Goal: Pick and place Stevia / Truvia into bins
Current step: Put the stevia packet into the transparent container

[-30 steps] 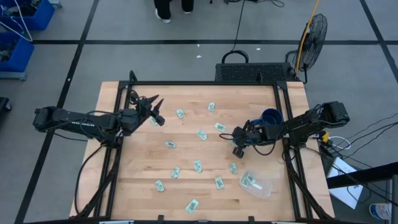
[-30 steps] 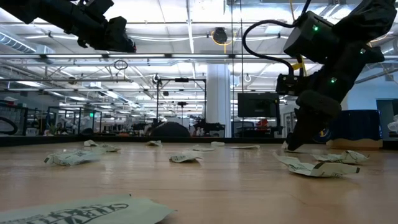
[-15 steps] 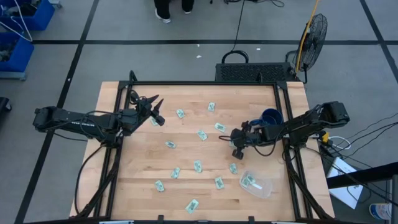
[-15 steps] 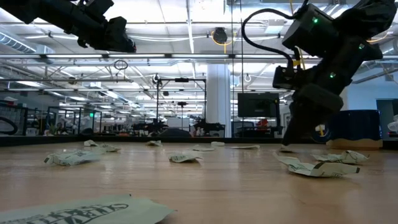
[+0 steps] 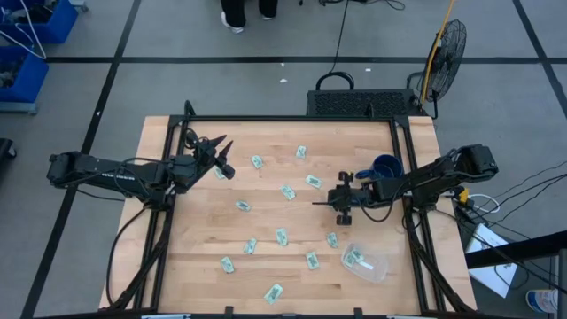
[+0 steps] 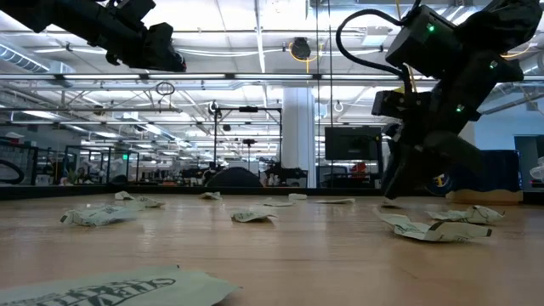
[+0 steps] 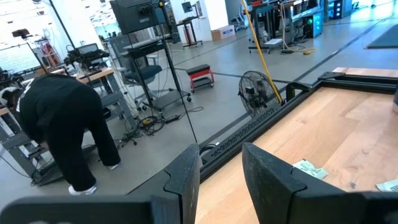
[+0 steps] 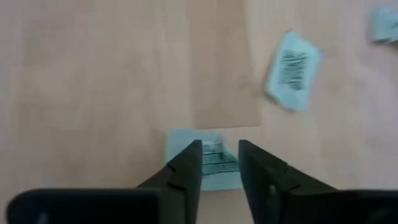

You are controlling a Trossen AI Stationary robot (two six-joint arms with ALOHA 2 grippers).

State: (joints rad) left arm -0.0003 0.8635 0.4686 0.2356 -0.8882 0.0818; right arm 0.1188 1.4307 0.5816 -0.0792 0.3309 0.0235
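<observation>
Several pale green and white sachets lie flat and scattered on the wooden table (image 5: 204, 257), such as one sachet (image 5: 288, 191) near the middle. The clear bin (image 5: 365, 263) sits by the near right corner with sachets inside. My right gripper (image 5: 344, 208) points down near the blue mug, open by a narrow gap. In the right wrist view its fingertips (image 8: 217, 146) stand over one sachet (image 8: 211, 160) lying flat on the wood. My left gripper (image 5: 226, 155) waits open, raised above the table's far left part. My right gripper comes at the sachet from above, pointing down, with one finger (image 8: 189, 163) over each side of the sachet's middle (image 8: 214, 155). The sachet lies flat on the table. I cannot tell whether the fingertips touch it.
A dark blue mug (image 5: 386, 167) stands just right of my right gripper. Another sachet (image 8: 292, 71) lies a short way off in the right wrist view. A black frame borders the table's far edge and both sides. A fan (image 5: 447, 44) stands beyond the far right corner.
My right gripper has turned about its wrist and shifted slightly toward the far edge, staying low over the table beside the mug. The sachets and the bin lie where they were.
</observation>
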